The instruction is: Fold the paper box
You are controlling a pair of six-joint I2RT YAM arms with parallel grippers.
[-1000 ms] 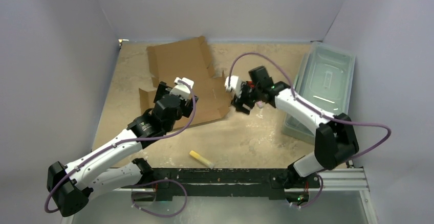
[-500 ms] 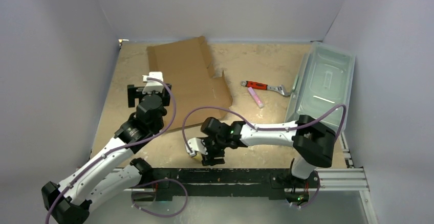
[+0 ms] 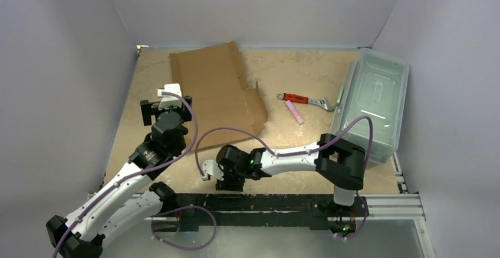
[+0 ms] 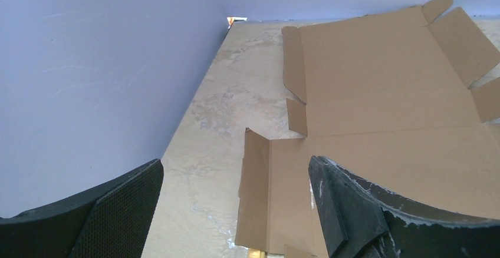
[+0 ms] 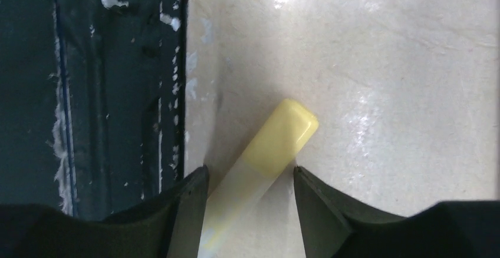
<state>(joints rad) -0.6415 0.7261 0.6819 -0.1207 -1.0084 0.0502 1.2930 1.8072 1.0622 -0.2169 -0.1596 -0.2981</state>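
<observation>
Left gripper (image 3: 167, 106) of mine has backed off the paper box (image 3: 218, 93) to its 9 o'clock edge, jaws wide apart on nothing. My right gripper (image 5: 250, 175) has swung away to the box's 6 o'clock, jaws apart astride the yellow stick (image 5: 277, 140), not pinching it. So the box lies flat and unheld at the table's (image 3: 295, 146) 11 o'clock; I judge folding not begun. Count: one box; one wrench (image 3: 303, 100) and one pink stick (image 3: 295, 112) at its 3 o'clock; one yellow stick; one plastic bin (image 3: 383, 58).
</observation>
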